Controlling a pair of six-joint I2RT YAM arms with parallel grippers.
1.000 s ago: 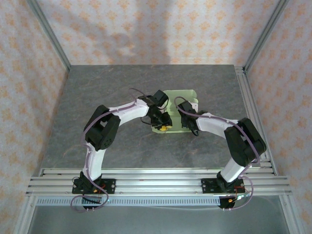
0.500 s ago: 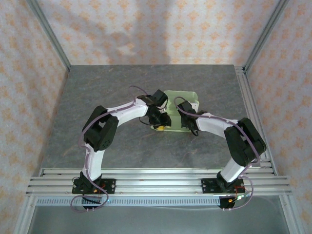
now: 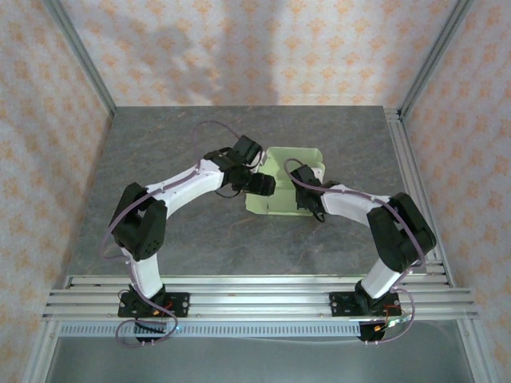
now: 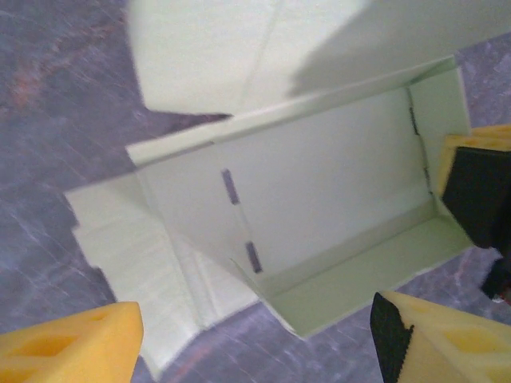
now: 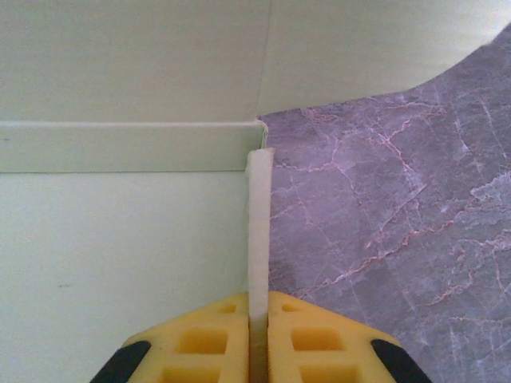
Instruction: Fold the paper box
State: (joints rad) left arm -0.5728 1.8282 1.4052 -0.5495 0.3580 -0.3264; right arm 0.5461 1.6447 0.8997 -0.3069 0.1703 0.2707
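Two arms meet over one paper box [image 3: 285,169], which is set on the grey marbled table [image 3: 184,231] just off its middle toward 1 o'clock. The box is partly raised, and a pale yellow-green floor with low walls can be made out. The left end effector [image 3: 257,185] is held at the box's 9 o'clock edge. In the left wrist view this end effector [image 4: 255,351] is spread wide, with its yellow pads [image 4: 68,347] set at 7 and 5 o'clock of the picture. The paper box [image 4: 319,215] lies beyond them. Two short dark slits [image 4: 229,185] are marked along one fold, and a flap [image 4: 128,239] is laid flat on the table at 8 o'clock. The right end effector [image 3: 306,203] is placed near the box's 4 o'clock corner. In the right wrist view the right end effector [image 5: 259,339] is clamped on an upright side wall [image 5: 259,207] of the box, which runs from the pads toward 12 o'clock. The box floor [image 5: 120,263] is seen at 9 o'clock of that wall and bare table at 3 o'clock.
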